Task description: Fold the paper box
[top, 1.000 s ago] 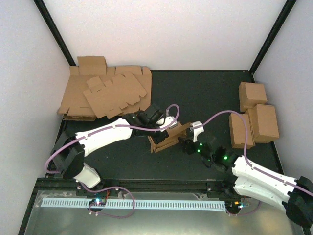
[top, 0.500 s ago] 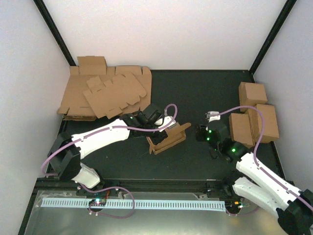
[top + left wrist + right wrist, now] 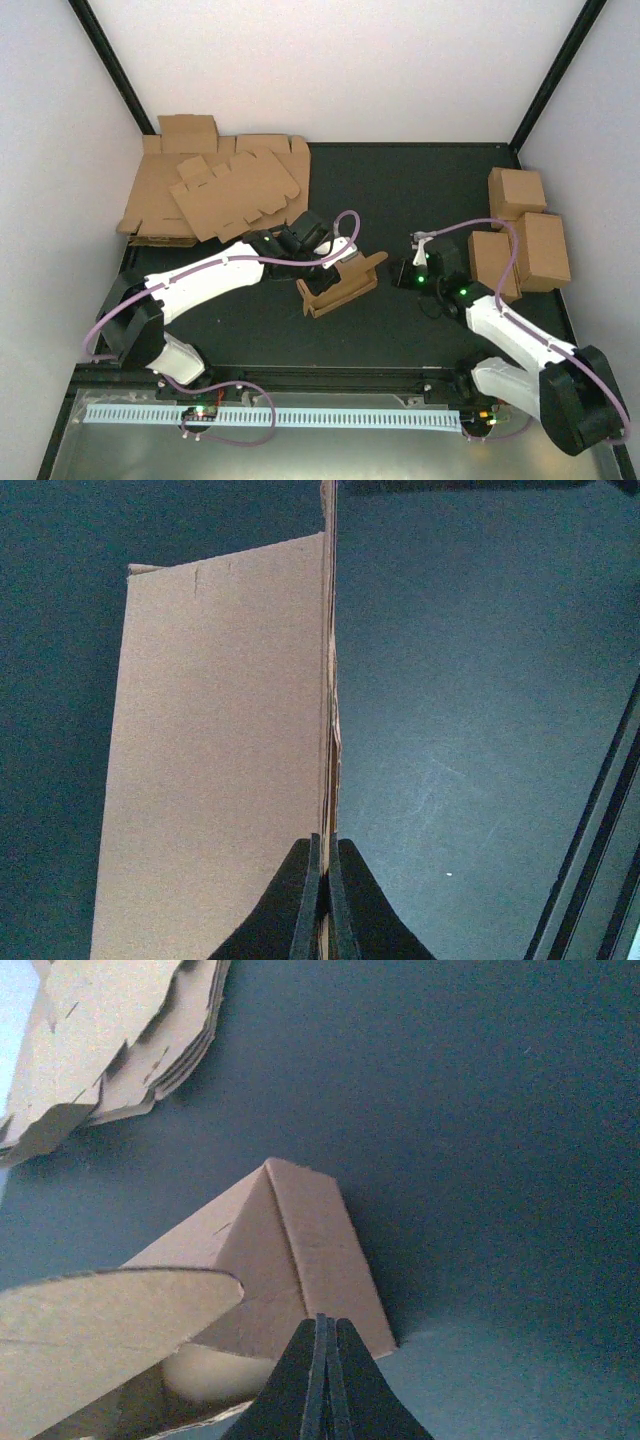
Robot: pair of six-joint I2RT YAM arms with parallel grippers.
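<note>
The paper box (image 3: 342, 284) is a partly folded brown cardboard piece on the dark mat at the centre. My left gripper (image 3: 336, 262) is shut on one of its upright walls. In the left wrist view the black pads (image 3: 312, 880) pinch the wall's thin edge, and a flat panel of the paper box (image 3: 220, 760) spreads to the left. My right gripper (image 3: 402, 276) hovers just right of the box, shut and holding nothing. In the right wrist view its closed jaws (image 3: 327, 1328) point at the folded end of the paper box (image 3: 300, 1250) without gripping it.
A thick heap of flat cardboard blanks (image 3: 215, 190) lies at the back left and also shows as the heap (image 3: 110, 1040) in the right wrist view. Three folded boxes (image 3: 522, 238) stand at the right edge. Black frame posts mark the back corners.
My right gripper has drawn back from the box to its right and gone from open to shut. The left gripper has kept its hold, and the box has shifted only slightly.
</note>
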